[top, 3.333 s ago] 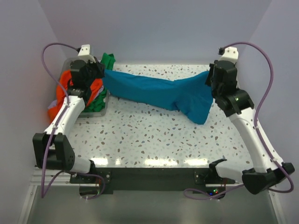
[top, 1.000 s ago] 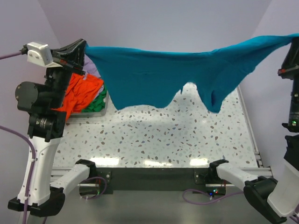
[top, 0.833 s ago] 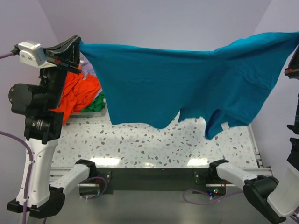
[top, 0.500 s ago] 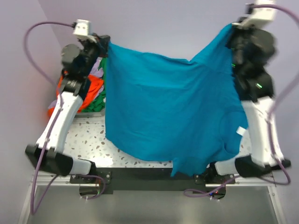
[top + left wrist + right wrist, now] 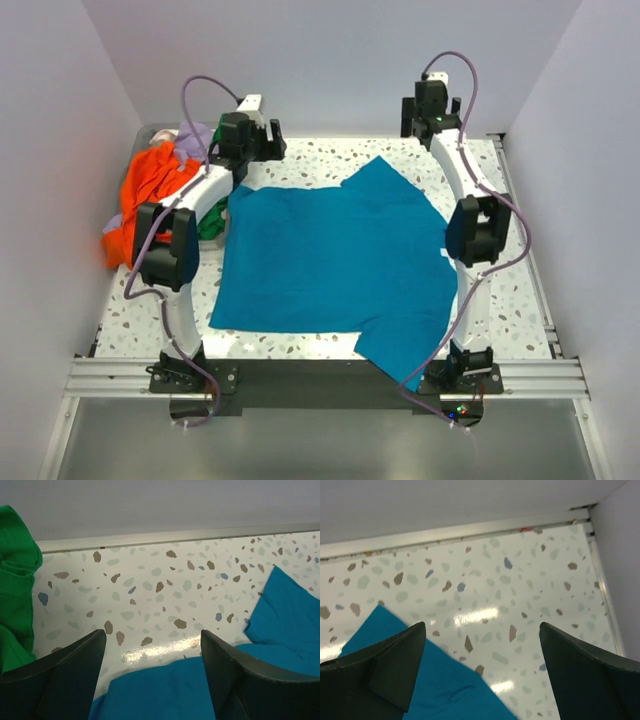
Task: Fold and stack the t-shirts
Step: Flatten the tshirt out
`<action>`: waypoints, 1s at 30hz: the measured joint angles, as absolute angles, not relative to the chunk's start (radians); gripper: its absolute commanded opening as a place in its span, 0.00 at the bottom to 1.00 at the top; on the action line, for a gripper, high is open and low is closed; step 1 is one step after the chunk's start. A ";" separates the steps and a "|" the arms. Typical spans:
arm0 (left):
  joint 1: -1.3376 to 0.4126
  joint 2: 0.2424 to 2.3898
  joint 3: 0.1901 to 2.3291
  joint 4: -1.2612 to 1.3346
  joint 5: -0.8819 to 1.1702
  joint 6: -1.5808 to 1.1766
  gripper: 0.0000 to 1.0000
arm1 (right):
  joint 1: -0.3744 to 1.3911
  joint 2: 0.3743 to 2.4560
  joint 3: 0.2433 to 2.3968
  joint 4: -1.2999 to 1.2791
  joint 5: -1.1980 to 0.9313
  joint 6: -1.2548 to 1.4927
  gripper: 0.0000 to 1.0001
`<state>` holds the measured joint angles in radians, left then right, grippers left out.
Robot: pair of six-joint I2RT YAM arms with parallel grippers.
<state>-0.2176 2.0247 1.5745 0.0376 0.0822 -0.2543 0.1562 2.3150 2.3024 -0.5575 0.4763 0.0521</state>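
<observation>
Teal t-shirt [image 5: 330,260]: 1, spread flat on table [image 5: 320,155]. Left gripper [image 5: 152,636], right gripper [image 5: 482,627]: both wide apart, empty. Orange t-shirt [image 5: 150,185], green t-shirt [image 5: 211,223], lavender t-shirt [image 5: 196,137]: heaped left.

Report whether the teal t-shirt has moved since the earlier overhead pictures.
Yes. The teal t-shirt has come down from mid-air and now lies spread across the table.

The teal t-shirt [image 5: 330,260] lies flat over the middle of the table [image 5: 522,270]. Bare terrazzo is left along 12, 3 and 8 o'clock. At 10 o'clock the heaped orange t-shirt [image 5: 150,190] and green t-shirt [image 5: 15,570] block the way. The left arm [image 5: 163,245] and right arm [image 5: 475,230] stand along the cloth's 9 and 3 o'clock edges.
</observation>
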 measured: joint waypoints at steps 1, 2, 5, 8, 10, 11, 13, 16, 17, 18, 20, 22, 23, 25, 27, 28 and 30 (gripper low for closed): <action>-0.222 2.009 1.567 0.046 0.082 -0.254 0.82 | 0.156 2.302 2.273 -0.553 0.469 0.062 0.99; -0.230 1.981 1.545 0.066 0.083 -0.253 0.82 | 0.155 2.265 2.204 -0.529 0.447 0.080 0.99; -0.250 1.899 1.477 0.098 0.091 -0.251 0.83 | 0.156 2.122 1.971 -0.501 0.365 0.138 0.99; -0.269 1.822 1.377 0.141 0.108 -0.252 0.83 | 0.159 1.979 1.766 -0.474 0.268 0.201 0.99; -0.273 1.798 1.313 0.172 0.122 -0.252 0.83 | 0.164 1.901 1.646 -0.439 0.196 0.240 0.99; -0.274 1.793 1.278 0.184 0.128 -0.253 0.84 | 0.168 1.872 1.591 -0.416 0.164 0.257 0.99; -0.273 1.794 1.221 0.186 0.132 -0.253 0.84 | 0.179 1.850 1.514 -0.392 0.113 0.281 0.99; -0.273 1.812 1.163 0.185 0.140 -0.254 0.84 | 0.193 1.878 1.454 -0.370 0.065 0.302 0.99; -0.273 1.822 1.154 0.186 0.143 -0.254 0.84 | 0.197 1.898 1.448 -0.371 0.053 0.305 0.99; -0.273 1.831 1.151 0.186 0.145 -0.254 0.85 | 0.200 1.923 1.447 -0.371 0.043 0.307 0.99; -0.273 1.858 1.148 0.187 0.149 -0.254 0.85 | 0.202 1.968 1.447 -0.364 0.017 0.307 0.99; -0.273 1.891 1.148 0.191 0.155 -0.254 0.85 | 0.202 2.017 1.451 -0.367 -0.002 0.303 0.99; -0.273 1.909 1.148 0.193 0.163 -0.254 0.85 | 0.202 2.038 1.456 -0.373 -0.011 0.301 0.99; -0.273 1.950 1.155 0.193 0.178 -0.255 0.84 | 0.202 2.062 1.476 -0.386 -0.013 0.295 0.99; -0.273 1.995 1.175 0.193 0.189 -0.255 0.85 | 0.202 2.076 1.514 -0.390 -0.017 0.291 0.99; -0.273 2.012 1.183 0.192 0.192 -0.255 0.85 | 0.200 2.088 1.530 -0.393 -0.017 0.291 0.99; -0.273 2.042 1.216 0.196 0.199 -0.255 0.85 | 0.194 2.114 1.559 -0.405 -0.017 0.292 0.99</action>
<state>-0.2733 2.0422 1.2156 0.1959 0.1993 -0.2546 0.1936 2.1139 1.5593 -0.4049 -0.0170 0.2916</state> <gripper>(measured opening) 0.844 0.987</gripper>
